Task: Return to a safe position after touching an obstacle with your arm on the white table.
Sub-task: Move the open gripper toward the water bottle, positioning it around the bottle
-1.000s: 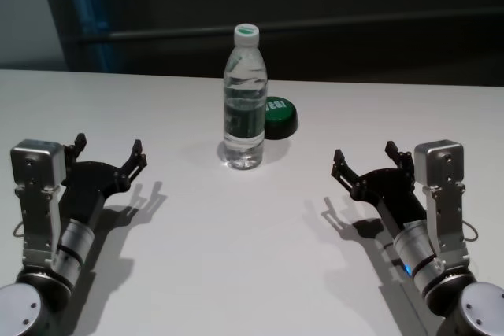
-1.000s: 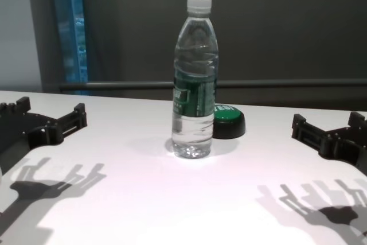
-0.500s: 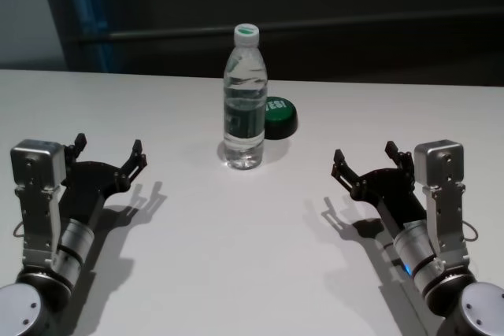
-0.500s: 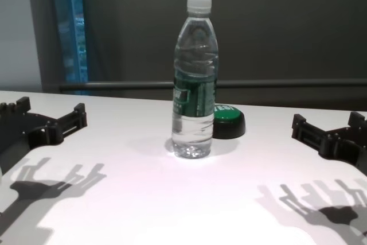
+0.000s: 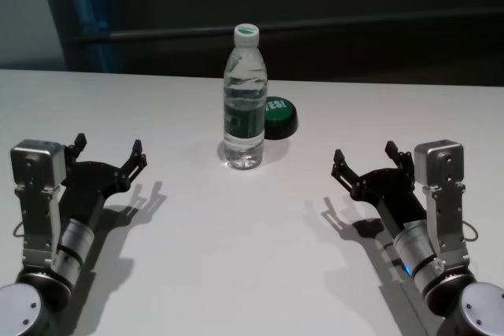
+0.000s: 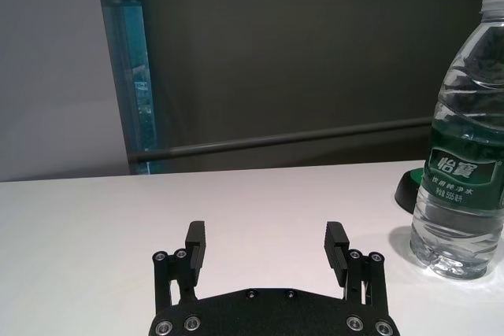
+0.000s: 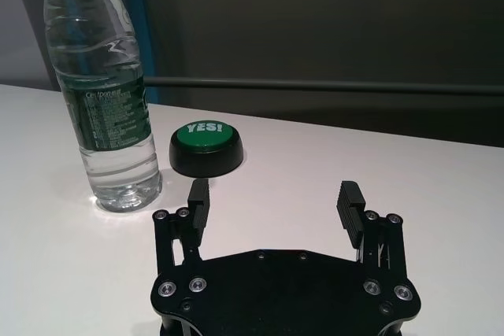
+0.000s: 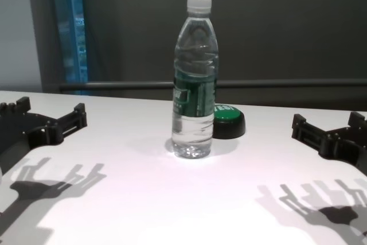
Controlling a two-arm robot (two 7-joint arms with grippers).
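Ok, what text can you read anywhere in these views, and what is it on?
"YES!" in white on the green top of the button.
Label of the bottle: white Chinese characters I cannot make out for certain, with what looks like "555" and smaller print below, too small to read.
Fine white print on the label's other side, in the right wrist view, is too small to read.
No other text is visible.

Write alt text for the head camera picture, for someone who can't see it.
A clear water bottle stands upright in the middle of a white table, with a low green-topped button just behind it on the right. The robot's left gripper and right gripper sit open on either side, well apart from the bottle.
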